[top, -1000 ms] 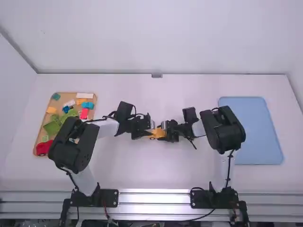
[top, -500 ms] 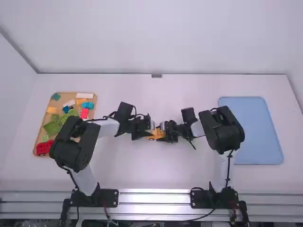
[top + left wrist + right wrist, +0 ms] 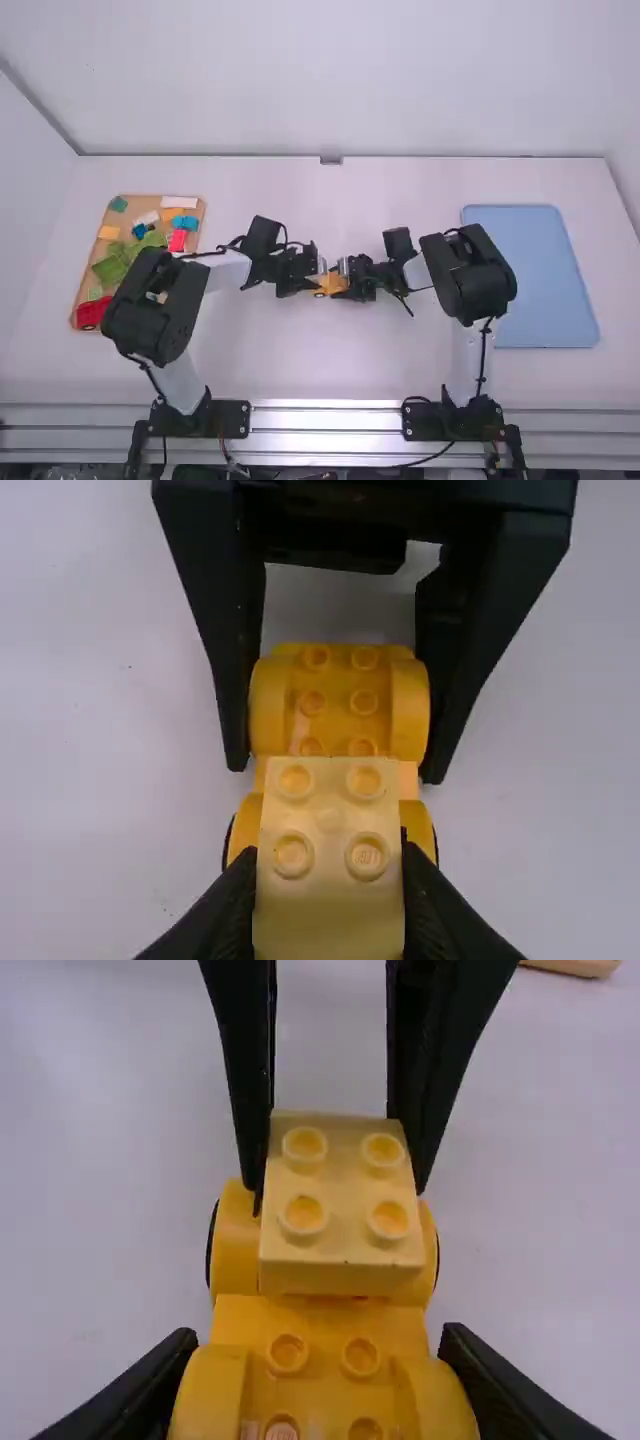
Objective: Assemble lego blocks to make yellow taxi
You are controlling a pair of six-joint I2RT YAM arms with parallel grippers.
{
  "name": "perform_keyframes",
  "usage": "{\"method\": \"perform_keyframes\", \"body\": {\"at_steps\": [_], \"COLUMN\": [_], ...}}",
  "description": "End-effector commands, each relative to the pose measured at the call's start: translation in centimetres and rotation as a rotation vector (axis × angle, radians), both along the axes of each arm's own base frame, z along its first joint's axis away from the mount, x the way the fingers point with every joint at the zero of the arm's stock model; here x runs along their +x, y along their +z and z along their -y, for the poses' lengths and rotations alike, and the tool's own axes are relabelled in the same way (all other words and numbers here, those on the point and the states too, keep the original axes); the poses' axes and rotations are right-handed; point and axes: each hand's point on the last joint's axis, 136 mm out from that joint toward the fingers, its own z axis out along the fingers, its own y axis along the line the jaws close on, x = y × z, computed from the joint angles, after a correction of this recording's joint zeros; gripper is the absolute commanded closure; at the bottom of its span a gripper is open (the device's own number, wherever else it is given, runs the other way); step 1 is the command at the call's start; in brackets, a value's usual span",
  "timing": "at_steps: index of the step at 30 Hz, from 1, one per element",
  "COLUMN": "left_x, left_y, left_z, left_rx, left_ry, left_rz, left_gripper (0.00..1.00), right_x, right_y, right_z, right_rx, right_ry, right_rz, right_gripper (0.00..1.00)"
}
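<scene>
Left end effector (image 3: 314,281) clamped on pale yellow block (image 3: 329,910).
Yellow car base (image 3: 320,1325) is gripped by right end effector (image 3: 345,281).

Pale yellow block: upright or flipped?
Upright: the pale yellow block shows its four studs on top, between fingers of the left gripper.

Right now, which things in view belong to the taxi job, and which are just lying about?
In the job:
- pale yellow block, held by left gripper
- yellow wheeled base, held by right gripper

Lying about, probably:
- red block and other coloured blocks in the wooden tray
- blue tray
</scene>
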Motion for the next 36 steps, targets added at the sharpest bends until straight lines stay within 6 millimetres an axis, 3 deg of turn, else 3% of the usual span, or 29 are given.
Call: {"method": "perform_keyframes", "body": {"at_steps": [1,7,12,17,23,24,25,28,29,31,33,34,35,36], "left_x": [-0.4,-0.5,-0.3,-0.3,0.5,0.5,0.7,0.7,0.8,0.9,1.1,1.2,1.3,1.2], "left_y": [0.4,0.1,0.1,0.7,1.8,2.3,3.2,4.7,4.9,5.9,5.8,5.8,5.2,4.8], "left_z": [0.1,-0.1,-0.1,0.4,0.6,0.7,0.7,1.0,1.0,0.9,0.4,0.3,-0.2,-0.5], "left_rx": [0.002,0.022,0.019,-0.017,-0.031,-0.038,-0.046,-0.074,-0.077,-0.076,-0.041,-0.037,0.002,0.024], "left_ry": [-0.002,0.004,0.004,-0.011,-0.01,-0.013,-0.013,-0.024,-0.024,-0.019,0.004,0.007,0.028,0.04], "left_rz": [-0.002,-0.005,0.002,0.012,0.066,0.077,0.099,0.132,0.138,0.164,0.173,0.174,0.166,0.155], "left_gripper": [0.93,0.89,0.56,0.4,0.36,0.32,0.21,0.13,0.13,0.24,0.46,0.5,0.66,0.71], "right_x": [0.4,0.4,0.4,0.4,0.4,0.4,0.4,0.4,0.4,0.4,0.4,0.4,0.4,0.4], "right_y": [-0.4,-0.4,-0.4,-0.4,-0.3,-0.3,-0.3,-0.3,-0.3,-0.3,-0.3,-0.3,-0.3,-0.3], "right_z": [0.1,0.1,0.1,0.1,0.1,0.1,0.1,0.0,0.1,0.0,0.1,0.1,0.0,0.0], "right_rx": [-0.002,-0.003,-0.002,0.0,0.0,0.0,0.0,0.0,0.0,0.001,0.0,0.0,0.0,0.0], "right_ry": [-0.007,-0.007,-0.007,-0.006,-0.006,-0.005,-0.006,-0.005,-0.006,-0.005,-0.005,-0.006,-0.006,-0.005], "right_rz": [-0.006,-0.006,-0.006,-0.006,-0.007,-0.007,-0.007,-0.007,-0.007,-0.007,-0.007,-0.007,-0.007,-0.006], "right_gripper": [0.44,0.44,0.44,0.43,0.43,0.43,0.43,0.43,0.43,0.43,0.43,0.43,0.43,0.43]}}
